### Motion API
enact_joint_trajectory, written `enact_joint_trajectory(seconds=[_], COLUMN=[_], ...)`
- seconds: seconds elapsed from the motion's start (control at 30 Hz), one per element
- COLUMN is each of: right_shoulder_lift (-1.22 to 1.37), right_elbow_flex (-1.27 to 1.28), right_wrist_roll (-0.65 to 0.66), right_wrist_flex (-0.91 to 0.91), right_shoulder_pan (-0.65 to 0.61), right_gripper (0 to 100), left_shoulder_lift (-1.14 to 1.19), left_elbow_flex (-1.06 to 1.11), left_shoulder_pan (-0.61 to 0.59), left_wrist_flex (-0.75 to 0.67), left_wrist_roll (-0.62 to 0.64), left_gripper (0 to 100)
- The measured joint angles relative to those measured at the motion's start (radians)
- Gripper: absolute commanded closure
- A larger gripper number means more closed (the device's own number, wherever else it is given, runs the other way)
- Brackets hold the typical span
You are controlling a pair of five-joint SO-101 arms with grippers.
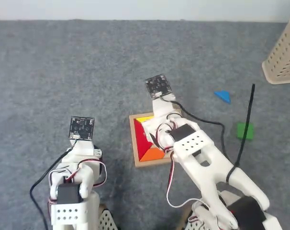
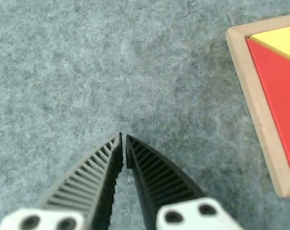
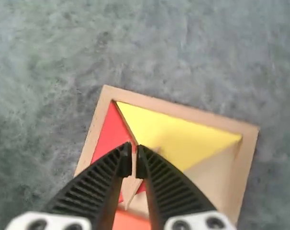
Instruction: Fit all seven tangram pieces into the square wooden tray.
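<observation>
Tray point(image 1: 133, 139) lies between my two arms on the carpet, partly filled: a red piece point(image 1: 141, 136) along the rim nearest my left arm, a yellow one point(image 1: 145, 119) against the far rim, an orange one point(image 1: 153, 153) at the near rim, and bare wood in the part under my right arm. My right gripper point(image 3: 134, 155) hangs directly over the tray point(image 3: 183, 113), jaws pinched together and grasping nothing, tips above the seam where red meets yellow. My left gripper point(image 2: 124, 143) sits over bare carpet just beside the tray point(image 2: 255, 91), jaws likewise clenched and empty. Two loose pieces lie well apart from the tray, both off the side away from my left arm: a green square point(image 1: 245, 130) straight out from that side, and a blue triangle point(image 1: 222, 96) out past the tray's far corner. I judge the right arm much the nearer to both, so the next fetch falls to it: lift off the tray, swing outward, open, and take the green first
</observation>
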Motion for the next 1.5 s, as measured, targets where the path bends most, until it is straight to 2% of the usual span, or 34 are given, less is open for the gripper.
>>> enact_joint_trajectory(seconds=[0.1, 0.4, 0.87, 1.13, 1.5], right_shoulder_lift=[0.032, 0.227, 0.233, 0.233, 0.178], right_elbow_flex=[-0.009, -0.026, -0.026, -0.026, -0.028], right_wrist_roll=[0.074, 0.181, 0.19, 0.19, 0.19], right_wrist_flex=[-0.028, -0.152, -0.123, -0.118, 0.046], right_shoulder_pan=[-0.017, -0.032, -0.028, 0.074, 0.071], right_gripper=[99.1, 99.1, 99.1, 99.1, 99.1], left_shoulder_lift=[0.0, 0.0, 0.0, 0.0, 0.0], left_elbow_flex=[0.0, 0.0, 0.0, 0.0, 0.0], left_shoulder_pan=[0.0, 0.0, 0.0, 0.0, 0.0], left_wrist_flex=[0.0, 0.0, 0.0, 0.0, 0.0], left_wrist_roll=[0.0, 0.0, 0.0, 0.0, 0.0], left_gripper=[99, 99, 99, 99, 99])
